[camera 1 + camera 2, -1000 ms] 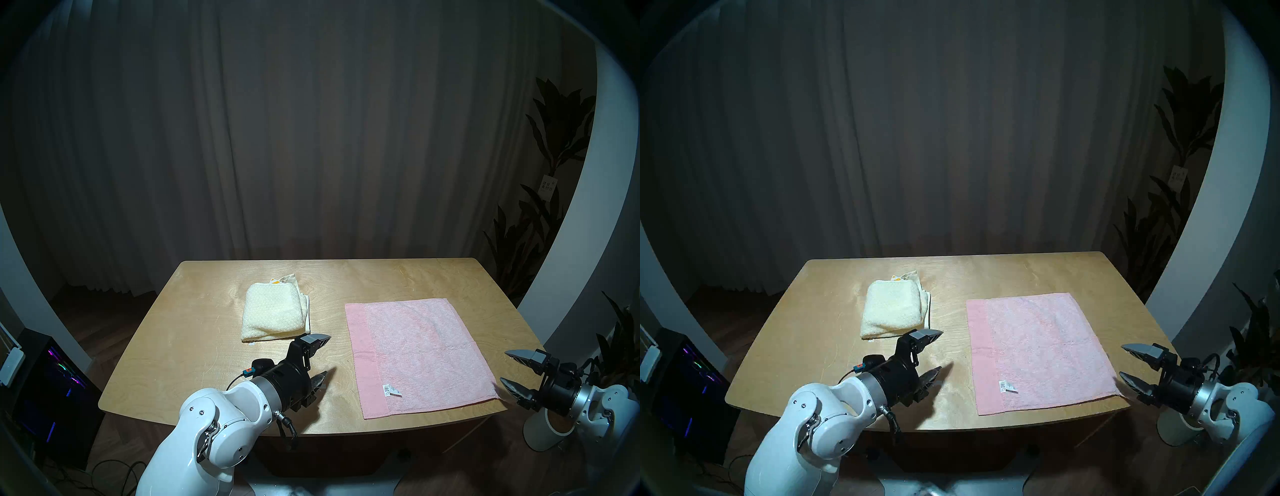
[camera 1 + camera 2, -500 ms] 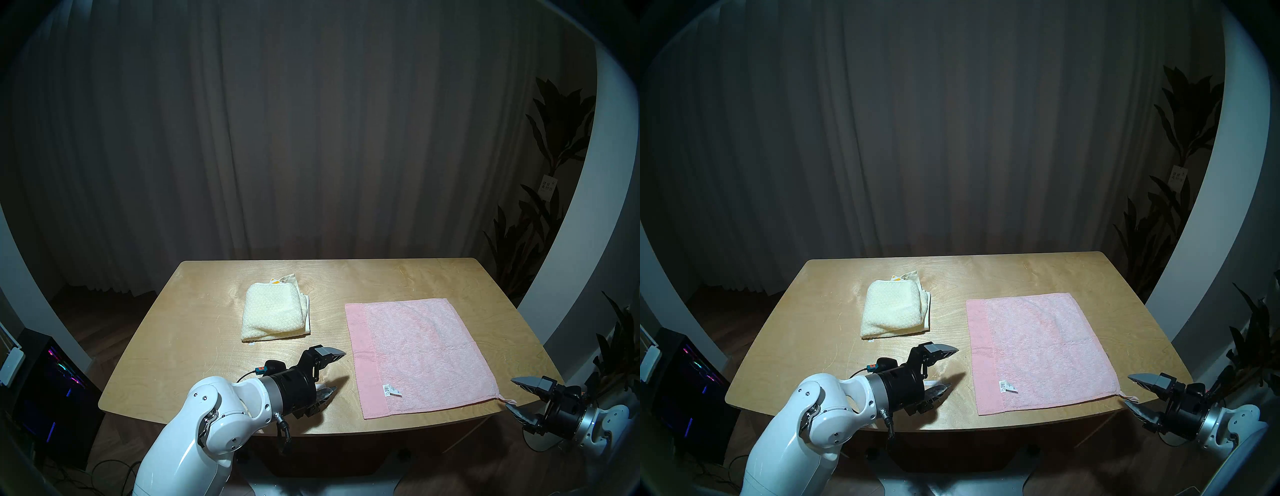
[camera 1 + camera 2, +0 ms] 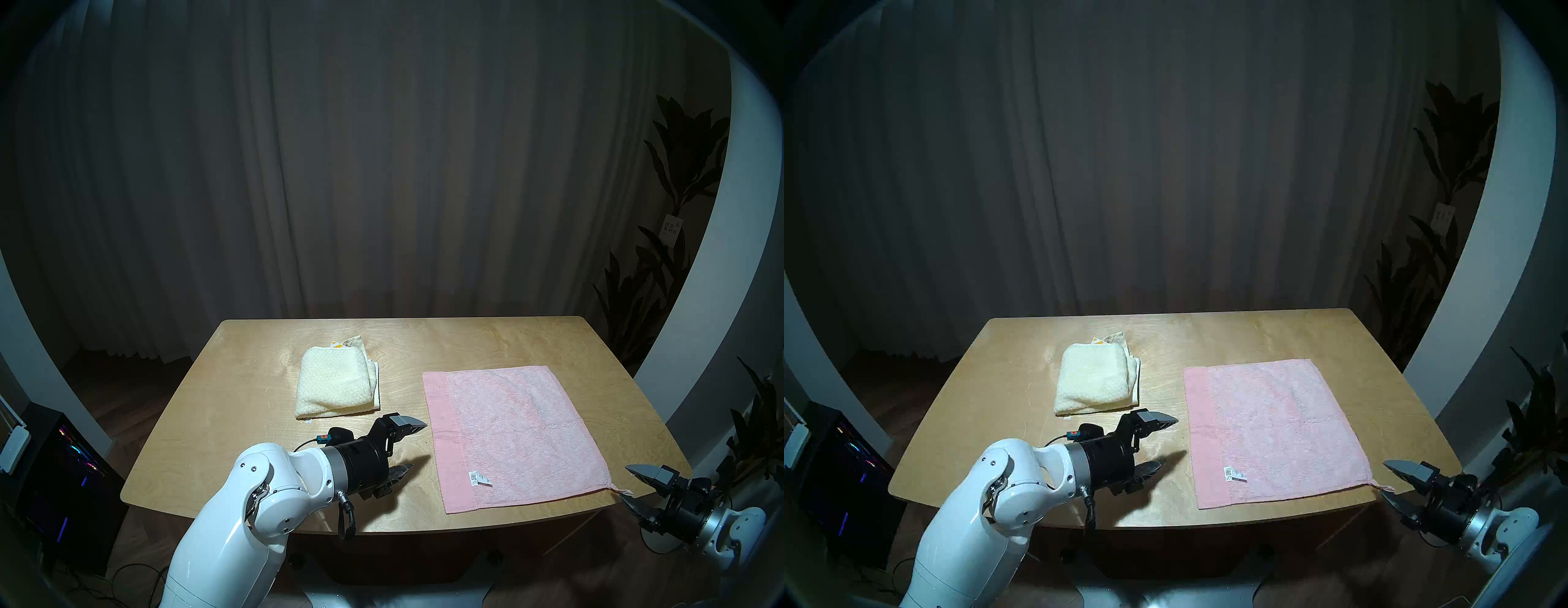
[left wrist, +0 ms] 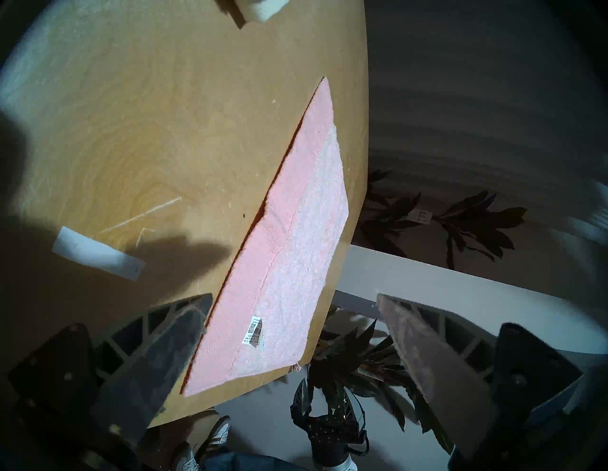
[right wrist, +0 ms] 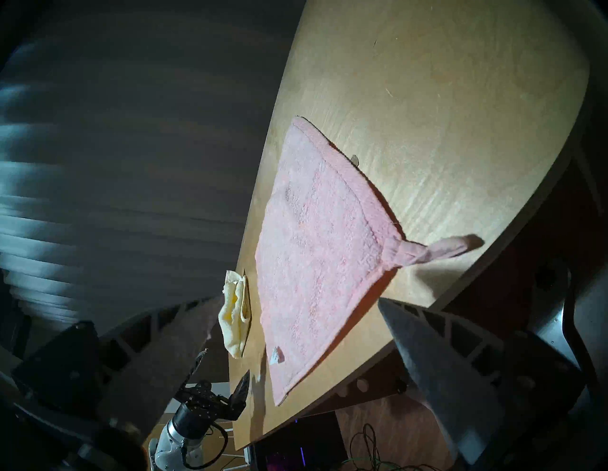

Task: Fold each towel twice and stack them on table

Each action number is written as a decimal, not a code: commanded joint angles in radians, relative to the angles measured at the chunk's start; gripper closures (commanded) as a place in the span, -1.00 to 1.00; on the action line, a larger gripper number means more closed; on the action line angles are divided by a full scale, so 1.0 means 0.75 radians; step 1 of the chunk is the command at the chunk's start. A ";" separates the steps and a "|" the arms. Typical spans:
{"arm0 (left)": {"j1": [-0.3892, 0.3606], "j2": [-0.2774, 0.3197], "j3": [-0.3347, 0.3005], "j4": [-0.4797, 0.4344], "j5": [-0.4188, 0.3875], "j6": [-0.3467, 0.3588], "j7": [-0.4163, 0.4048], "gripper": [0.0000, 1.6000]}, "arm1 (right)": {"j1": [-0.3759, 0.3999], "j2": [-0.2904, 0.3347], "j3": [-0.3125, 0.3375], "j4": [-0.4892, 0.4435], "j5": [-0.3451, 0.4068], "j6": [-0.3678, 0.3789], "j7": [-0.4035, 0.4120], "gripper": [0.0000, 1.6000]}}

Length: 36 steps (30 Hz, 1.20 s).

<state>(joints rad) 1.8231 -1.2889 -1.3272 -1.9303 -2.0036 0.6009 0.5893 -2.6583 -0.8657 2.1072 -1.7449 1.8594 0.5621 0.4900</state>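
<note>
The pink towel [image 3: 513,433] lies flat on the table [image 3: 254,403]; the folded cream towel [image 3: 335,384] sits left of it; the left gripper [image 3: 418,446] gapes empty beside its left edge; the right gripper [image 3: 627,482] gapes empty just off its looped corner.

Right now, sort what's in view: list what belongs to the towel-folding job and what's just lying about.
Job:
- pink towel, spread flat
- cream towel, already folded
- table
- left gripper, open
- right gripper, open, by the pink towel's loop

Lying about:
- white tape strip
- potted plants
- computer case
- curtain
</note>
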 commanded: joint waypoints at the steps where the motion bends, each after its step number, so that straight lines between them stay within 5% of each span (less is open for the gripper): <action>1: -0.018 -0.015 -0.006 0.006 -0.029 0.001 -0.001 -1.00 | 0.073 -0.018 -0.028 -0.008 0.008 -0.065 -0.030 -1.00; 18: 0.005 -0.010 -0.006 -0.011 -0.029 0.003 0.025 -1.00 | 0.166 0.006 -0.096 0.008 0.027 -0.091 -0.177 -1.00; 31: 0.061 0.003 -0.037 -0.058 -0.030 0.012 -0.004 -1.00 | -0.010 -0.064 0.013 -0.116 0.031 -0.050 -0.150 -1.00; 36: 0.064 0.001 -0.044 -0.054 -0.026 0.020 -0.014 -1.00 | -0.006 -0.086 -0.012 -0.119 0.002 -0.083 -0.182 -1.00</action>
<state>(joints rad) 1.8702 -1.2891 -1.3573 -1.9477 -2.0272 0.6067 0.6017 -2.6302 -0.9026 2.0937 -1.8052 1.8792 0.5215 0.3611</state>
